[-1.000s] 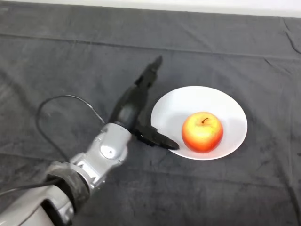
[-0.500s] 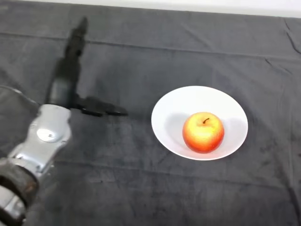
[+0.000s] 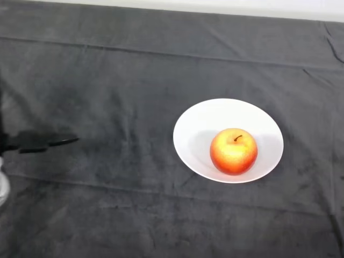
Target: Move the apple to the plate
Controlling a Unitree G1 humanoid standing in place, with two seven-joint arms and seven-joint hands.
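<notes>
Covering the whole table, a dark grey cloth lies in soft creases, and a pale strip of background runs along its far edge. Right of the cloth's centre sits a round white plate, shallow and plain, flat on the fabric. Left of the plate and well apart from it, at the view's left edge, only a sliver of the left hand shows: a black digit stretched out straight, level with the cloth and pointing toward the plate. A bit of silver-grey arm appears just below it at the same edge. What shows is extended and holds nothing; whether the remaining fingers are released or clenched cannot be told, since they lie outside the view. Resting on the plate, slightly toward its near-right side, is the apple: upright, red-orange shading to yellow at the crown, with a short dark stem on top.
</notes>
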